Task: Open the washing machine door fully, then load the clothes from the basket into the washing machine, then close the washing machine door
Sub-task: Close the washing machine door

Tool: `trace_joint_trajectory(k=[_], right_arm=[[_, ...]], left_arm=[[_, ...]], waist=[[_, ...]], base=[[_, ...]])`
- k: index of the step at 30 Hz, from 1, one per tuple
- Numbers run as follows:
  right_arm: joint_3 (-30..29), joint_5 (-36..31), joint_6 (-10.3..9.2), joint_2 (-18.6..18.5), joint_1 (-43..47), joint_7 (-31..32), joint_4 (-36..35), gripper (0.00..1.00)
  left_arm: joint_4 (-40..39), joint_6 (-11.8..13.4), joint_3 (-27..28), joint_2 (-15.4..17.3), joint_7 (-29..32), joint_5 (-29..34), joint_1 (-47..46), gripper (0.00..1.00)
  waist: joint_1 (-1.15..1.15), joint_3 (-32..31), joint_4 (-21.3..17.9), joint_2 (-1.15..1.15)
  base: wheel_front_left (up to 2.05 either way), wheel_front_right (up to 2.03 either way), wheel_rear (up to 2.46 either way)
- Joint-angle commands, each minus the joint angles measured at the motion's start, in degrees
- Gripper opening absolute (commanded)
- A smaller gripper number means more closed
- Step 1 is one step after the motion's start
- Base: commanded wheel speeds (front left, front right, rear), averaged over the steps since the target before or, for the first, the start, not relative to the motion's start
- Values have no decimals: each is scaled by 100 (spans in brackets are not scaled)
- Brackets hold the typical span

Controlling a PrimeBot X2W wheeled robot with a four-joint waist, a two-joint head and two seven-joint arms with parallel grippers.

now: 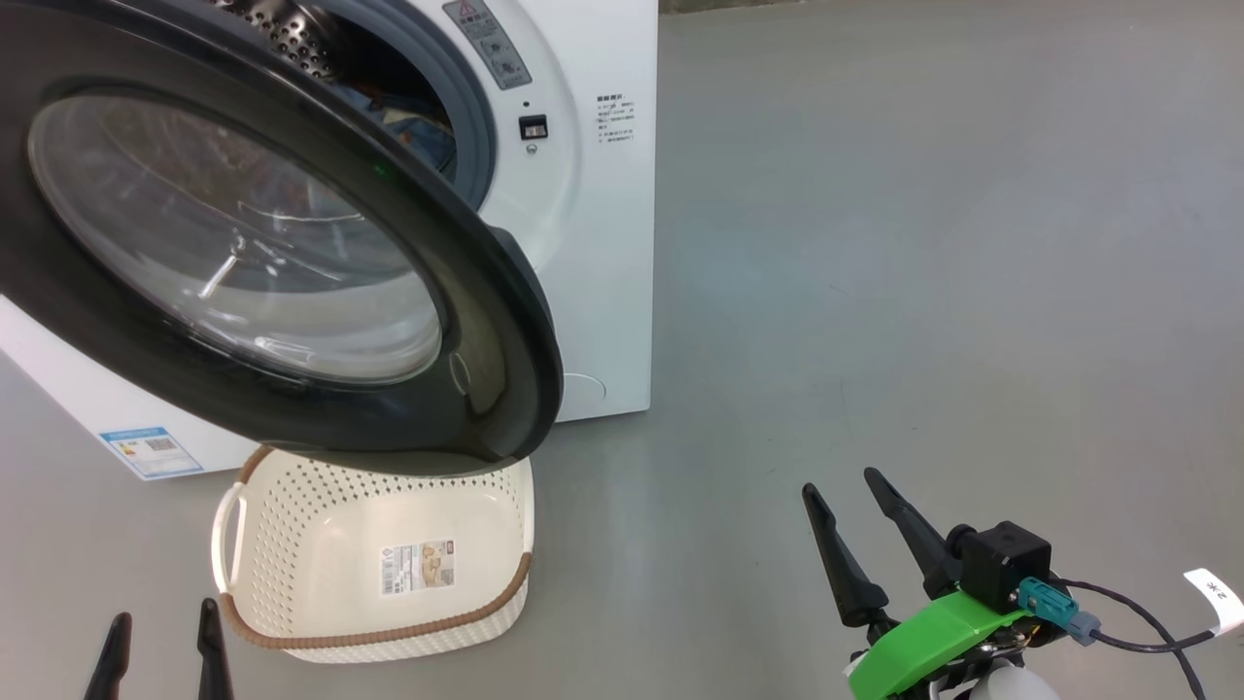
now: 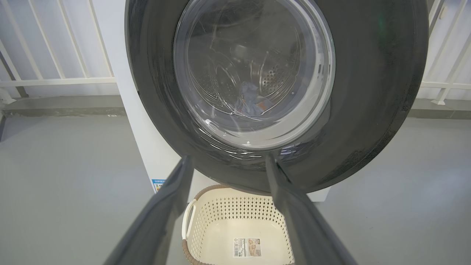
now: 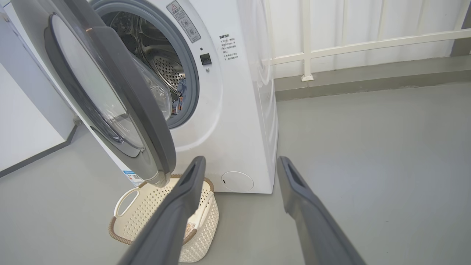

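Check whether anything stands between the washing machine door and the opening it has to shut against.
Nothing visible does. The gap between the door and the grey seal looks free. The clothes lie inside, behind the seal. The basket sits lower, under the door's bottom edge, outside that gap.

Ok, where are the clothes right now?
In the head view's upper left, the clothes lie inside the washing machine, behind the open washing machine door and above the empty basket.
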Motion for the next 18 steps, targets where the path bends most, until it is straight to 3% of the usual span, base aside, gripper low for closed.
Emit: trace_joint_trajectory(k=[1, 13, 14, 16, 17, 18], right_arm=[[124, -43, 35, 40, -5, -74, -128, 100], [128, -46, 35, 40, -22, -74, -102, 100], [131, -44, 35, 40, -24, -74, -91, 91], [142, -51, 35, 40, -31, -74, -69, 18], [143, -53, 35, 40, -35, -74, -61, 0], [134, -51, 35, 40, -37, -74, -61, 0]], left_arm=[[-99, 58, 205, 40, -47, 32, -122, 100], [-74, 121, 125, 37, -47, -233, -154, 100], [-69, 131, 123, 37, -47, -256, -156, 100], [-70, 155, 111, 36, -47, -279, -165, 100], [-67, 166, 94, 36, -47, -288, -168, 100], [-68, 172, 76, 36, -47, -299, -172, 100]], waist=[[0, 1, 3, 0], [0, 34, 11, 0], [0, 38, 12, 0], [0, 44, 16, 0], [0, 45, 19, 0], [0, 45, 22, 0]], base=[[0, 0, 0], [0, 0, 0], [0, 0, 0], [0, 0, 0], [0, 0, 0], [0, 0, 0]])
